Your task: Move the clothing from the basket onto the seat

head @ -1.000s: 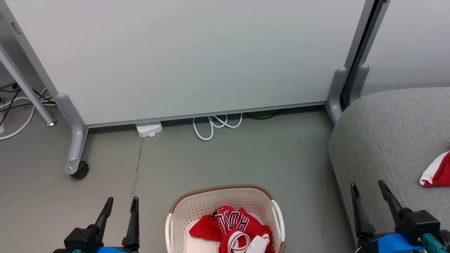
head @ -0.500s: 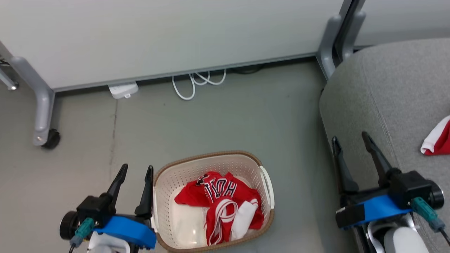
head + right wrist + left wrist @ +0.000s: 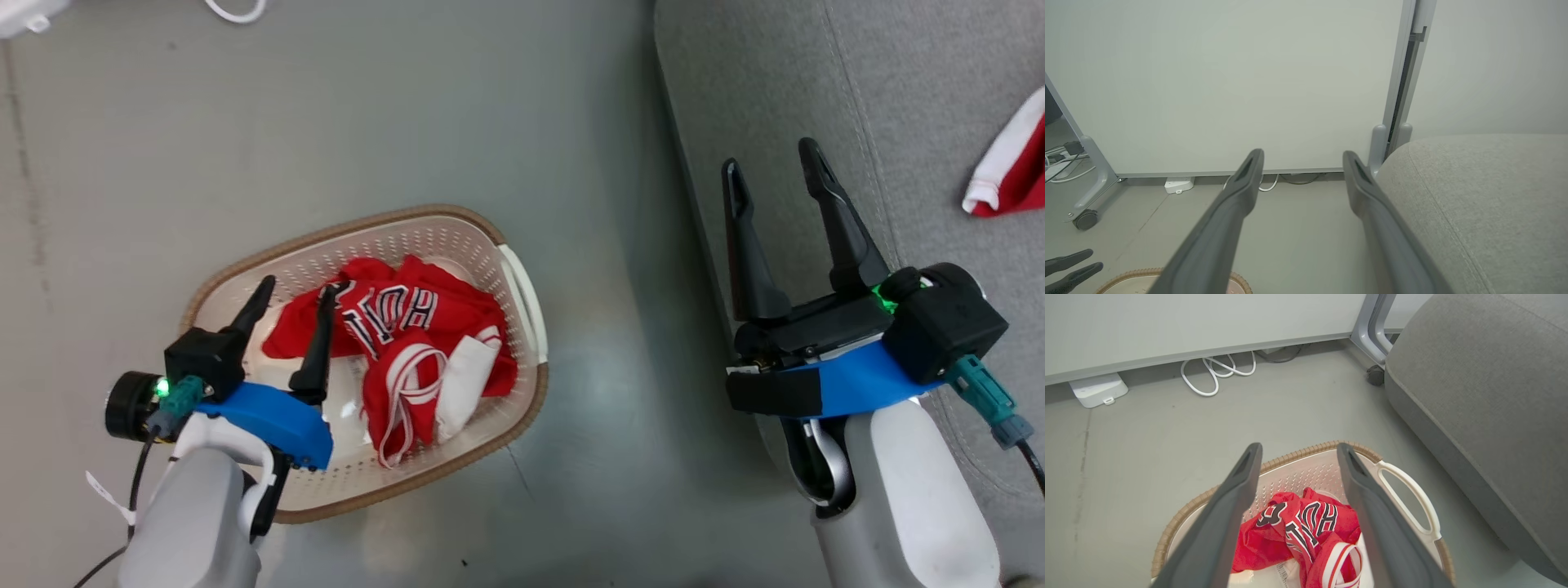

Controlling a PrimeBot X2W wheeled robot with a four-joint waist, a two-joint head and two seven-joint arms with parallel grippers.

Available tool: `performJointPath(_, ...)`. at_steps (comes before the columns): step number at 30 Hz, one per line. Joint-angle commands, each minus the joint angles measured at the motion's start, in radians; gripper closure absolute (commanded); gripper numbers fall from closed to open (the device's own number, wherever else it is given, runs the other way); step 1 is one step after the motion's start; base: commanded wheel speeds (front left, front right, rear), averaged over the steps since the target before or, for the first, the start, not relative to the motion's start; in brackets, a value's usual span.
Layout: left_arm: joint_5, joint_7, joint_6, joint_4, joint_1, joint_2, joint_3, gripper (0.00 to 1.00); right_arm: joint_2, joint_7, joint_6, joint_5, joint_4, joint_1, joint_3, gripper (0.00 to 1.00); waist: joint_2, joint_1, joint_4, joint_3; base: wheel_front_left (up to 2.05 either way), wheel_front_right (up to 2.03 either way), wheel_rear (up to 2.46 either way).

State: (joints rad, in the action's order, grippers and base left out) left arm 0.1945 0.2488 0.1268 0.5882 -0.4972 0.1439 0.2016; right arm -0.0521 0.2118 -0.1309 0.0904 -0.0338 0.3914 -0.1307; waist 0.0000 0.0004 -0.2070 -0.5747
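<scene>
Swung down and in since a second ago: whole head view, so camera tilt rather than travel of the things. Real change within that: left gripper no longer over bare grey floor beside the oval cream-white perforated plastic laundry basket with brown woven-look rim, now above its left half. Long dark fingers spread wide, holding nothing, tips aimed at the crumpled red jersey with black-and-white lettering and white trim, heaped in the basket's middle and right. No contact with cloth to be seen; in the left wrist view, fingers straddling the heap from above, apart from it.

Right gripper equally wide open and empty, held over the near edge of the large grey fabric-upholstered seat, well apart from the basket. Already lying on that seat, at the far right edge of the head view: one red garment with a white band.

Judged from this: part of the job done, heap in the basket left to go, reach for it under way. Next move likely a descent onto a thick fold, then closing. Possible trouble: pinching only a thin edge, or snagging the perforated wall.
</scene>
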Motion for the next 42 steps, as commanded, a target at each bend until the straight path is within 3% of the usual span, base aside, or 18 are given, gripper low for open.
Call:
performJointPath(1, -0.002, -0.009, -0.002, 0.025, -0.029, 0.02, -0.006, 0.0, 0.003, 0.013, 0.0, 0.018, -0.009, 0.03, -0.015, 0.0, 0.0, -0.0004, -0.132, -0.135, 0.0, 0.0, 0.0)
performJointPath(10, 0.033, -0.106, -0.077, 0.211, -0.131, 0.094, -0.082, 0.0, 0.003, 0.052, 0.0, 0.119, -0.067, 0.09, -0.101, 0.0, 0.0, -0.0004, -0.259, -0.251, 0.0, 0.0, 0.0)
performJointPath(21, 0.103, -0.191, -0.12, 0.337, -0.163, 0.103, -0.138, 0.0, 0.003, 0.054, 0.0, 0.183, -0.053, 0.099, -0.127, 0.0, 0.0, -0.0004, -0.304, -0.284, 0.0, 0.0, 0.0)
performJointPath(22, 0.103, -0.199, -0.118, 0.345, -0.165, 0.102, -0.137, 0.99, 0.003, 0.054, 0.0, 0.184, -0.053, 0.097, -0.127, 0.0, 0.0, -0.0004, -0.304, -0.284, 0.0, 0.0, 0.0)
performJointPath(36, 0.107, -0.184, -0.096, 0.394, -0.193, 0.09, -0.102, 1.0, 0.003, 0.053, 0.0, 0.172, -0.065, 0.103, -0.133, 0.0, 0.0, -0.0004, -0.287, -0.266, 0.0, 0.0, 0.0)
performJointPath(42, 0.108, -0.141, -0.07, 0.439, -0.192, 0.045, -0.072, 1.0, 0.003, 0.053, 0.0, 0.12, -0.105, 0.093, -0.132, 0.0, 0.0, -0.0004, -0.245, -0.166, 0.0, 0.0, 0.0)
